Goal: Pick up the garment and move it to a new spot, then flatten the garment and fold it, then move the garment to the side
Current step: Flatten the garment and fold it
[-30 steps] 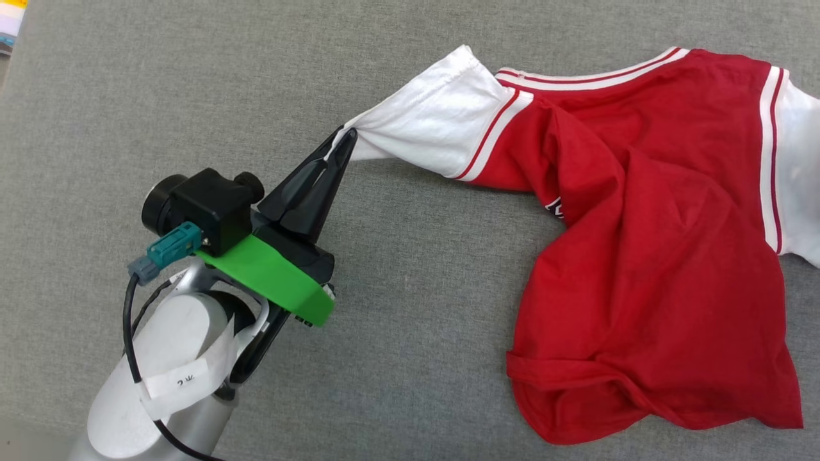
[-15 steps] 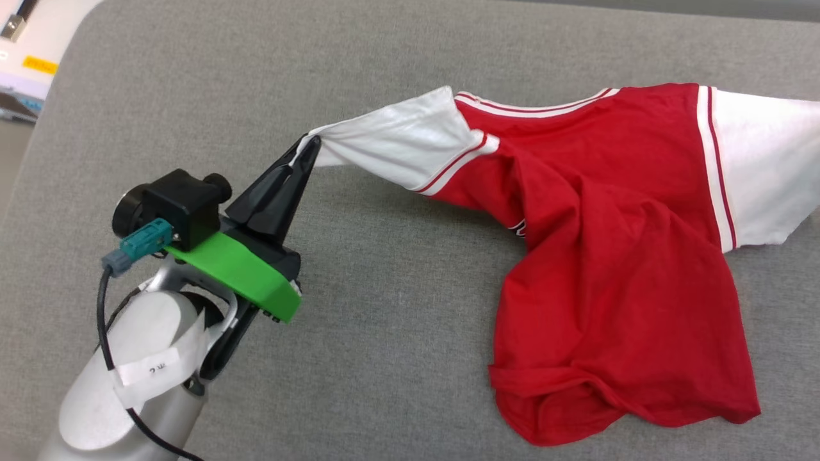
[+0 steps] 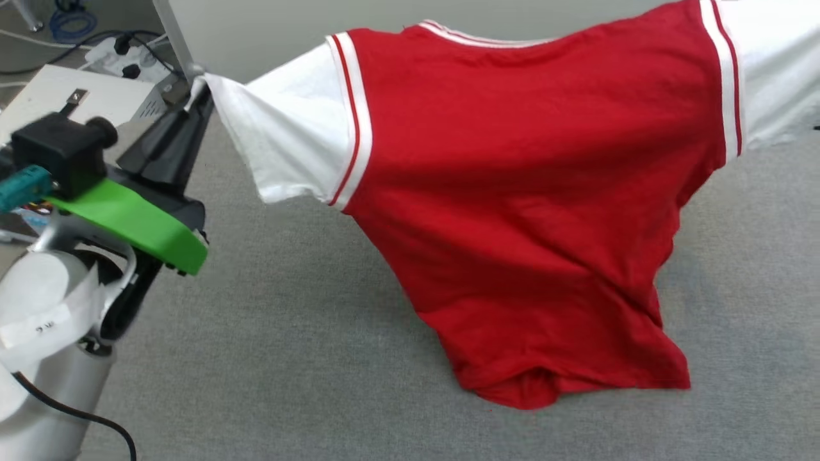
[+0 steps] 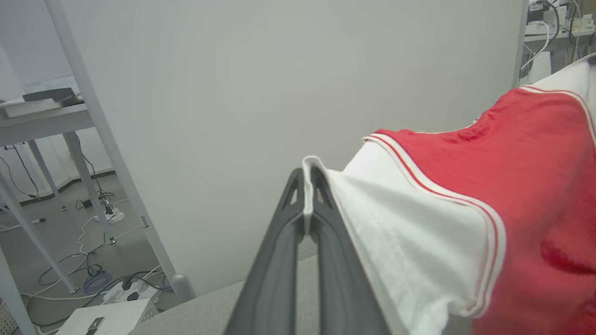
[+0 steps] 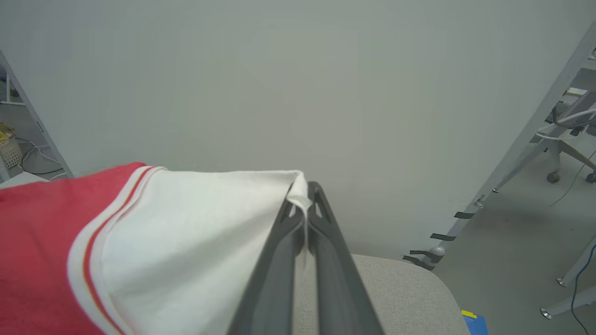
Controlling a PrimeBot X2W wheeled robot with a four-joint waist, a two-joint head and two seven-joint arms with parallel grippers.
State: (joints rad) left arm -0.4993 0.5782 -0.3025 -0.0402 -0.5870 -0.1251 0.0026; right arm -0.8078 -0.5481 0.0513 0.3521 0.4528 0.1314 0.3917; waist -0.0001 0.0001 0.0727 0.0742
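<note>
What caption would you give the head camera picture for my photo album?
The robot's left fingers pinch a white sleeve, spreading the red garment in the air above a grey surface.

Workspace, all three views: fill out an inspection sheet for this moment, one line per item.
Surface: grey fabric-covered table with a rounded corner.
Job's things: garment spread in the air by its two sleeves, red body hanging, hem down at the surface; contact unclear.
Clutter: nothing seen on the table.
Grippers: left gripper shut on the edge of one white sleeve; right gripper shut on the edge of the other white sleeve.
Cables: black cable on the left arm; loose cables and a power strip on the floor.
Surroundings: pale partition, metal frame leg, white box beside the table.
</note>
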